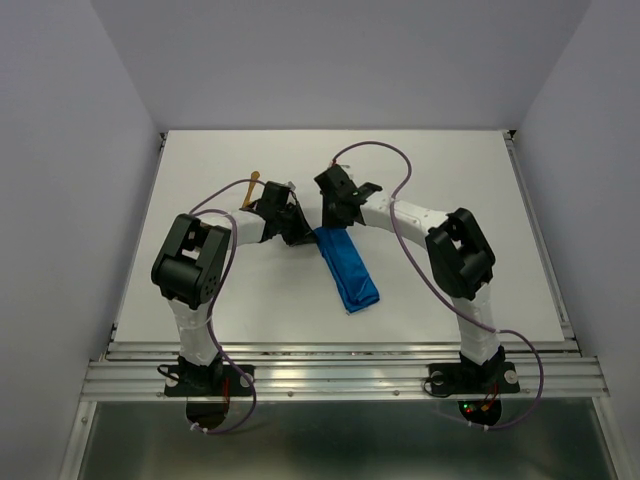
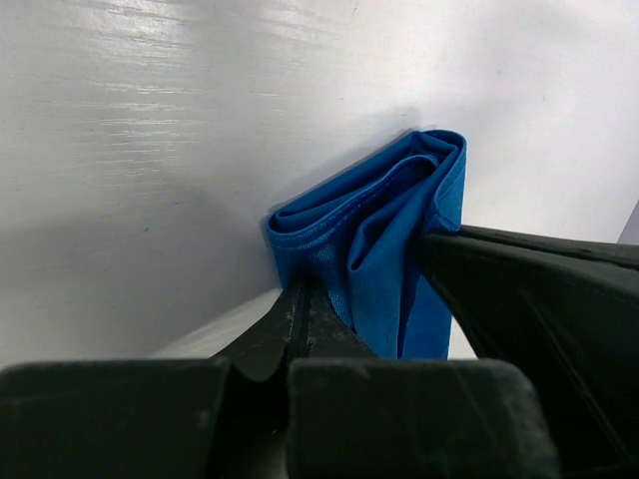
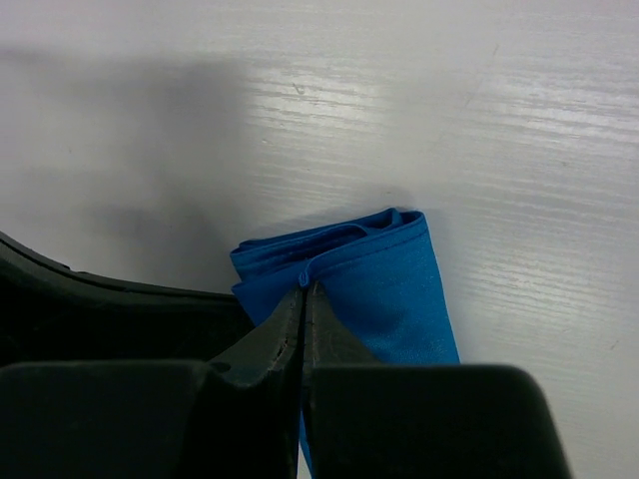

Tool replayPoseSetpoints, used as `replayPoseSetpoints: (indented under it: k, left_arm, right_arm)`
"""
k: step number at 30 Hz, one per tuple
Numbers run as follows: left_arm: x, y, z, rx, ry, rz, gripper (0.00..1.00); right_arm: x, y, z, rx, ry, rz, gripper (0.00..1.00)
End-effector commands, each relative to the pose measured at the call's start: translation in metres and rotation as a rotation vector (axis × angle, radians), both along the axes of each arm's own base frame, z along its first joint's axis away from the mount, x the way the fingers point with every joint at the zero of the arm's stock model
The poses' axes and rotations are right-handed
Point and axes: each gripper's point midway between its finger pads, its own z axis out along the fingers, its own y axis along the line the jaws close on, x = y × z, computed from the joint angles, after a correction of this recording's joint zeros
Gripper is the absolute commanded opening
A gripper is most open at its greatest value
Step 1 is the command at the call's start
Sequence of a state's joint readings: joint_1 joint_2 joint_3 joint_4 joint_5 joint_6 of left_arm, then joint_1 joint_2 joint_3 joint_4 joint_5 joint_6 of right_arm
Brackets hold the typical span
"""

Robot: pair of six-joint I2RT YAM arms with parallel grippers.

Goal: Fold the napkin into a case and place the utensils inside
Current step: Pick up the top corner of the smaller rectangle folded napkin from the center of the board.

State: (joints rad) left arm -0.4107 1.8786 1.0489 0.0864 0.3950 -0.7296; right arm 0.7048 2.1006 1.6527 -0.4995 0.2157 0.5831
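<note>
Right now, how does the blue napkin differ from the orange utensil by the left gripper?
The napkin is bright blue cloth, folded into a broad strip. The utensil is a thin golden-orange stick, far slimmer. The napkin's far end is pinched by the left gripper and the right gripper, fingers shut. The utensil sits apart, held by neither. Both are on the white table.

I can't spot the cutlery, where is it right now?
Top view: one orange utensil lies on the table, left of centre, just beyond the left claw, which partly hides it.
</note>
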Motion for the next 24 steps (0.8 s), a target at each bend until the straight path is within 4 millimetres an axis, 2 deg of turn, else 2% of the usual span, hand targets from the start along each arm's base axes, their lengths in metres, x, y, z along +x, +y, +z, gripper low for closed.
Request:
replayPoseSetpoints:
  k: [1,5,8,22,24]
  left_arm:
    - [0.013,-0.008,0.018,-0.031,-0.057,-0.024,0.00]
    - [0.012,-0.008,0.017,-0.029,-0.056,-0.023,0.00]
    - [0.011,-0.007,0.015,-0.027,-0.052,-0.023,0.00]
    - [0.011,-0.006,0.013,-0.023,-0.048,-0.023,0.00]
    - [0.010,-0.006,0.012,-0.023,-0.046,-0.022,0.00]
  right_arm:
    - [0.003,0.019,0.036,0.083,-0.073,0.031,0.01]
    - [0.004,0.022,0.035,0.088,-0.068,0.040,0.01]
    - [-0.001,0.032,0.039,0.095,-0.073,0.061,0.01]
    - [-0.001,0.037,0.047,0.123,-0.075,0.071,0.02]
    - [-0.001,0.037,0.042,0.116,-0.068,0.074,0.03]
